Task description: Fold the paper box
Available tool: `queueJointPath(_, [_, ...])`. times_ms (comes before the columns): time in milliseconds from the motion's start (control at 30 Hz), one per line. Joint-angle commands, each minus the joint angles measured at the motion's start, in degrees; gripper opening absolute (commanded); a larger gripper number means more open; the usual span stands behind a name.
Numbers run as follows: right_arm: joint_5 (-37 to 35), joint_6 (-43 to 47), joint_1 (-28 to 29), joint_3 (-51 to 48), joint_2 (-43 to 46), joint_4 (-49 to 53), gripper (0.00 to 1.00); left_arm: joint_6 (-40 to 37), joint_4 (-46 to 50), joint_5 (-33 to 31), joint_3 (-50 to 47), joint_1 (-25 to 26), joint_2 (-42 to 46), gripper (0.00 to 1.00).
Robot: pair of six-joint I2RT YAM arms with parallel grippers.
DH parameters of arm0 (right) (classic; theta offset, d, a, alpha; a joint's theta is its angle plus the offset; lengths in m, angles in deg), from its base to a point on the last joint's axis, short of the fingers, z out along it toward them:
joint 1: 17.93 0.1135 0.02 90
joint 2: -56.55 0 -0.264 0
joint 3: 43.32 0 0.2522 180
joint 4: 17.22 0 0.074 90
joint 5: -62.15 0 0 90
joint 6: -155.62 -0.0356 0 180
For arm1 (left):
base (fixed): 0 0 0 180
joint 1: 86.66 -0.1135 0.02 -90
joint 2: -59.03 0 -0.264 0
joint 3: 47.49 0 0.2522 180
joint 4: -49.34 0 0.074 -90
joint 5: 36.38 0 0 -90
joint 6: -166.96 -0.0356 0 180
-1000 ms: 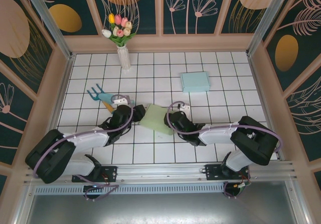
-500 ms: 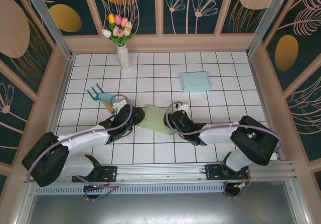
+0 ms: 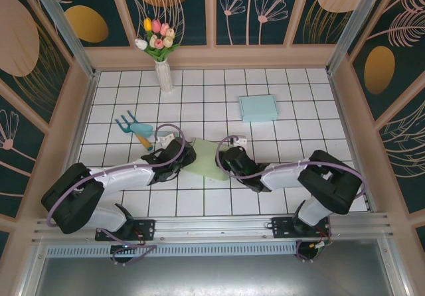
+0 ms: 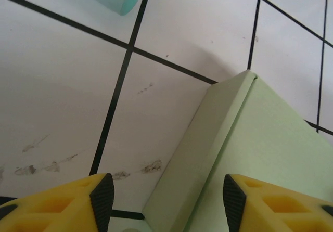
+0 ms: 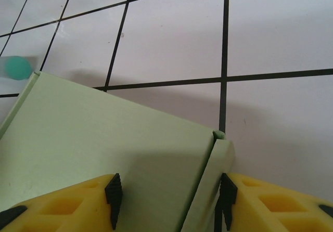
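since a second earlier the left tool had come down closer to the white tiled surface, staying at the left edge of the pale green folded paper box, and its arm's elbow had shifted slightly right behind it. the right tool had hardly shifted and stayed at the box's right edge. the box lay tilted a little near the middle of the surface, between the two tools, in much the same place as before.

in the left wrist view the left tool's jaws stood spread, one over bare tile and the other over the box's top panel, with the box's narrow side wall and near corner lying in the gap between them, nothing pinched. in the right wrist view the right tool's jaws were also spread, straddling the box's right corner: one over the broad top panel, the other just beside the narrow side flap.

a light blue flat box lay well apart toward the far right. a teal garden fork rested near the left arm, and a white vase of tulips stood upright by the far wall.
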State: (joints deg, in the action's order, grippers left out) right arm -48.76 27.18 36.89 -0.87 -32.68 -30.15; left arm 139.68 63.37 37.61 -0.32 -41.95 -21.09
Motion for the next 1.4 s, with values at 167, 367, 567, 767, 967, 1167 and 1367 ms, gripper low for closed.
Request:
queueJointPath(167, [1.3, 2.0, -0.3, -0.2, -2.2, 1.3, 0.56, 1.2, 3.4, 1.5, 1.9, 1.7, 0.8, 0.65])
queueJointPath(367, [1.5, 2.0, -0.3, -0.6, -2.2, 1.1, 0.56, 0.5, 4.7, 1.3, 4.0, 3.2, -1.2, 0.65])
queueJointPath(567, [1.6, 2.3, -0.3, -0.9, -2.0, 0.7, 0.56, 0.8, 5.3, 1.6, 4.6, 3.2, -3.2, 0.65])
queueJointPath(767, [1.6, 2.4, -0.3, -0.9, -2.1, 0.5, 0.56, 2.2, 5.1, 1.3, 3.9, 3.2, -3.1, 0.65])
queueJointPath(967, [1.5, 2.4, -0.4, -0.9, -2.4, 0.3, 0.56, 3.1, 3.2, 3.3, 3.3, 3.3, -4.2, 0.63])
queueJointPath(1167, [1.5, 2.3, -0.3, -1.1, -2.3, 0.2, 0.56, 3.3, 3.1, 2.1, 3.1, 3.5, -3.9, 0.59])
queueJointPath(1367, [1.5, 2.2, -0.3, -1.2, -2.4, 0.2, 0.56, 4.3, 2.1, 2.7, 2.5, 3.5, -4.7, 0.58])
